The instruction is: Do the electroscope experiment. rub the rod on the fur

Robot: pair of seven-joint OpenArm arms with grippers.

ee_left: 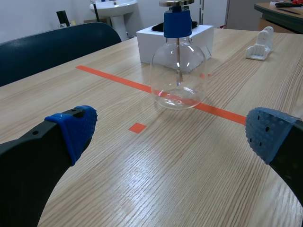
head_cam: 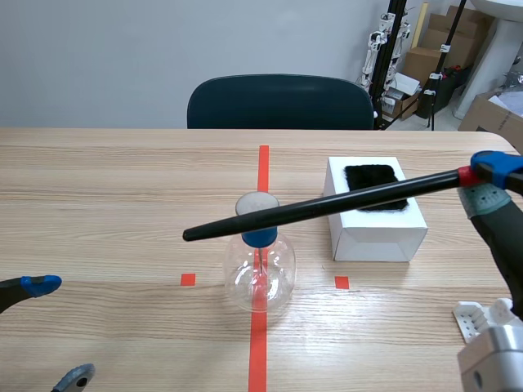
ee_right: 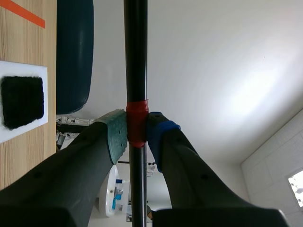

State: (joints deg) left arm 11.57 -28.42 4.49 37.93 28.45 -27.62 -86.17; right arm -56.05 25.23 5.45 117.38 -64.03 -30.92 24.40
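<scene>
- At the right side of the tabletop [head_cam: 98, 204], the right jaws pinch the black rod [head_cam: 327, 206] at its red tape band [ee_right: 136, 124], with one pad [ee_right: 117, 135] on each side of the band.
- Rod position: held in the air, slanting from the right jaws toward the left. Its free tip is past the electroscope [head_cam: 260, 273], and its shaft crosses in front of the grey cap.
- Fur [head_cam: 374, 186]: a black patch on top of the white box [head_cam: 377, 235], right of the centre line. The rod's shaft passes across it in the scene view. I cannot tell whether they touch; it looks clear.
- Left jaws: spread wide, holding nothing, low at the near left, well apart from the flask.
- Handling, as a judgement: the rod looks stiff, light and smooth. Gripped at the tape band, it is a long lever and may pivot in the pads under rubbing pressure. The tape band seems the right place to hold it, leaving the bare shaft for the fur.
- The glass flask is fragile, so keep the rod tip off it.
</scene>
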